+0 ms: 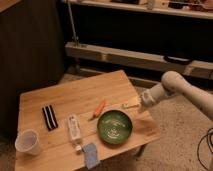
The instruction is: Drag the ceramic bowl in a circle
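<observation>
Approach step; no contact with the dish yet. Ceramic bowl (pixel 115 127) sits toward the 4 o'clock corner of the wooden table (pixel 75 95). Gripper (pixel 143 100) hangs at the bowl's 1 o'clock, by the table's edge. Wide or narrow: cannot tell. Next, I judge: come down to the rim, catch it, then sweep a loop, minding the orange stick (pixel 100 107) at the bowl's 11 o'clock.

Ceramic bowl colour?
Ceramic bowl: dark green, pale centre markings; camera view. Gripper at right table edge.
</observation>
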{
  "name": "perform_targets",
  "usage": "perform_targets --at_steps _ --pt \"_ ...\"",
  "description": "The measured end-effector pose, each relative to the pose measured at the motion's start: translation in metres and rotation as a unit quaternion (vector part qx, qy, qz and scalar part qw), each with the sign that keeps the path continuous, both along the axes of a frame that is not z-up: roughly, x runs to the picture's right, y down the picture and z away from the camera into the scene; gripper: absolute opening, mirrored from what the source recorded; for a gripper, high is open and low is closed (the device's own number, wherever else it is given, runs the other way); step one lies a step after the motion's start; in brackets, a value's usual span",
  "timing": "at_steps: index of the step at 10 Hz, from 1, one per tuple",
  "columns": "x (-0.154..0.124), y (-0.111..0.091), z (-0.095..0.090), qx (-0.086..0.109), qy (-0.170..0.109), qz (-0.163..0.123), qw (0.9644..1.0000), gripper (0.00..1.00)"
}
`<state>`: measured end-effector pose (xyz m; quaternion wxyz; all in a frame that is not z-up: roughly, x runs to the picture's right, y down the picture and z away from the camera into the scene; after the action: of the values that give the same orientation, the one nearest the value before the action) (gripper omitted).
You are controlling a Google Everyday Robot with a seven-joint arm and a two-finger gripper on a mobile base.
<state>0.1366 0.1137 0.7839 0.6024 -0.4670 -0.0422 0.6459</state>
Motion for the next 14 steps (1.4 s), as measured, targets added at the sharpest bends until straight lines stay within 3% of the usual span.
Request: perform_targets --at_steps 5,8,9,11,14 --pt "0.004 0.012 0.015 -0.004 0.03 0.007 0.9995 0.78" --pt "0.008 0.02 0.021 -0.015 0.024 0.009 0.9996 0.49" --pt "0.01 0.022 0.021 -0.018 0.022 0.007 0.9996 0.44" --pt "0.017 0.032 0.024 -0.023 0.028 -0.003 0.9993 0.44" --pt "0.024 0.042 0.027 -0.023 0.055 -0.029 0.9978 0.66"
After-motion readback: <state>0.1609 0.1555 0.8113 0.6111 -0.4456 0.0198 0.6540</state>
